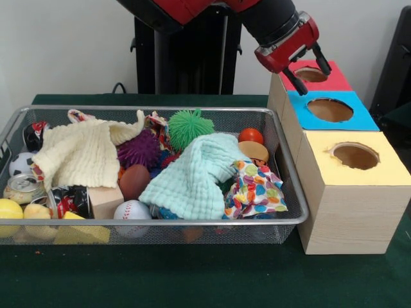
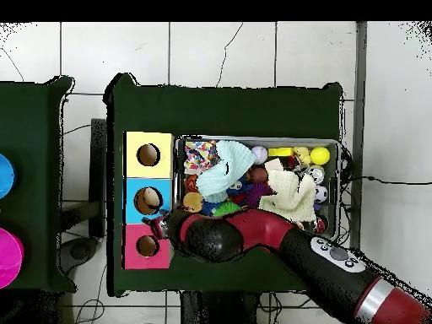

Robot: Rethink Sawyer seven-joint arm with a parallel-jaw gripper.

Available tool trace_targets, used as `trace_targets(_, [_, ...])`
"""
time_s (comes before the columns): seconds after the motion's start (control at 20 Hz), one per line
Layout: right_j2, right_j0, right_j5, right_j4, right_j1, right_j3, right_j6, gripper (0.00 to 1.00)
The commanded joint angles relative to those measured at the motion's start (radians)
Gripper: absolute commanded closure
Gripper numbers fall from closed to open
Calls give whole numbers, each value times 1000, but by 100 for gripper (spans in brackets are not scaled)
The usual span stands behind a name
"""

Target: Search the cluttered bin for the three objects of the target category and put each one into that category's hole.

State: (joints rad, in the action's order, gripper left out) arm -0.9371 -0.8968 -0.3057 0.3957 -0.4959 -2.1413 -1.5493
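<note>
The wire mesh bin (image 1: 148,108) lies on the green table, full of toys and cloths. A pale yellow lumpy figure (image 1: 36,212) sits in its near left corner beside a smooth yellow ball (image 1: 9,209). A tan-orange rounded toy (image 1: 255,151) lies by the bin's right wall, partly under cloth. My gripper (image 1: 308,72) is open and looks empty. It hangs beside the round hole (image 1: 311,74) in the red-topped box. In the overhead view the gripper (image 2: 158,226) is at the red top's edge, next to the hole (image 2: 147,245).
The blue-topped hole (image 1: 329,110) and yellow-topped hole (image 1: 354,156) lie nearer the camera in the same box row. In the bin are a cream knitted cloth (image 1: 80,154), a mint cloth (image 1: 196,173), a colourful cloth (image 1: 257,189), green (image 1: 190,126) and purple (image 1: 138,149) spiky balls and a baseball (image 1: 132,210).
</note>
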Motion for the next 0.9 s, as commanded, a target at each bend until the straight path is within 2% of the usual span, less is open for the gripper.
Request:
trace_targets(0.05, [-16, -4, -132, 23, -50, 193, 81, 0])
trace_targets(0.45, [13, -14, -122, 67, -56, 251, 103, 0])
trace_targets(0.9, [24, -19, -181, 92, -65, 350, 167, 0])
